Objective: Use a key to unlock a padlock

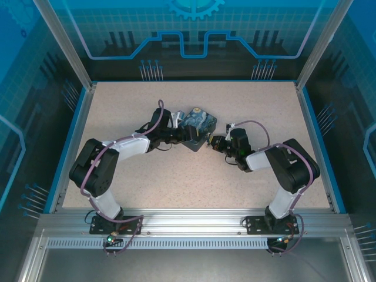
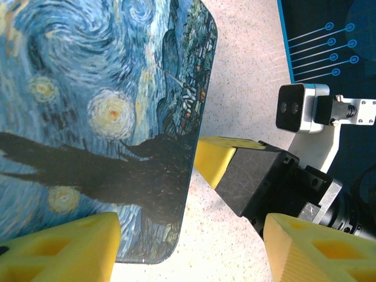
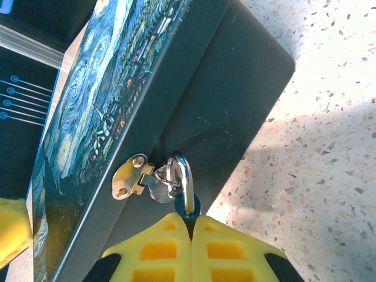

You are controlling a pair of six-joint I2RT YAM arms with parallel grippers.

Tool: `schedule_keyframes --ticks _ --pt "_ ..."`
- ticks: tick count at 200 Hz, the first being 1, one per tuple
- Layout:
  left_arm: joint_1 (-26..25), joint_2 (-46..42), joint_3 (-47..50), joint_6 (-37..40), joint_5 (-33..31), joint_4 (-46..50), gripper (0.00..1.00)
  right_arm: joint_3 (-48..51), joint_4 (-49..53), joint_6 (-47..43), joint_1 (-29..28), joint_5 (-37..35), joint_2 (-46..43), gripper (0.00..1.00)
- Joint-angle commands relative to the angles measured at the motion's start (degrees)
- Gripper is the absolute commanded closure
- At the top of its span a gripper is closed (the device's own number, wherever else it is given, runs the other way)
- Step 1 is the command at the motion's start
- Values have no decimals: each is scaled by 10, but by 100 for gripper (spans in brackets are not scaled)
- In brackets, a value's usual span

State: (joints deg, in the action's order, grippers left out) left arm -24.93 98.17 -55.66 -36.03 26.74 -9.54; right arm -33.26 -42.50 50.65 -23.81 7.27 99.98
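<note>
**Position.** The rectangular metal tin (image 1: 200, 120), printed with blue-and-yellow swirls, lies near the centre of the speckled beige tabletop (image 1: 264, 106), between the two arms. The small padlock (image 3: 187, 194) hangs from the bright metal hasp (image 3: 130, 175) on the tin's dark side wall. Only its curved silver shackle (image 3: 189, 175) and a bit of its dark blue body can be seen.

**Right claw (image 3: 191, 235).** The fingers are pressed fully together. In the right wrist view the shackle rises from the seam between the fingertips toward 12 o'clock. Its long axis runs 12 to 6, in line with the claw. The lock body is mostly hidden behind the fingertips, and the thin dark metal key cannot be made out. What is pinched, if anything, cannot be told.

**Left claw (image 2: 191, 226).** The fingers stand wide, straddling one lid corner of the tin at 11 o'clock. Pad contact cannot be confirmed.

**Assessment.** The right arm is the nearer to the padlock, touching it or just short of it. Any unlocking turn should be made about the 12-to-6 axis, with the left claw bracing the tin.
</note>
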Motion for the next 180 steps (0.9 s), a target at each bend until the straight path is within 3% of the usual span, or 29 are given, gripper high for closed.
schedule_keyframes --ticks 1,44,103,180 --pt "-2 -35 -15 13 -12 70 32 1 -11 19 -5 -32 1 96" --pt "-2 -52 -71 23 -1 98 30 -2 -6 18 -18 -24 7 96" --pt "-27 43 -134 12 14 81 31 4 2 11 -24 -35 6 96" --pt "-31 85 -111 22 -3 84 31 -35 129 -30 -26 -80 1 96"
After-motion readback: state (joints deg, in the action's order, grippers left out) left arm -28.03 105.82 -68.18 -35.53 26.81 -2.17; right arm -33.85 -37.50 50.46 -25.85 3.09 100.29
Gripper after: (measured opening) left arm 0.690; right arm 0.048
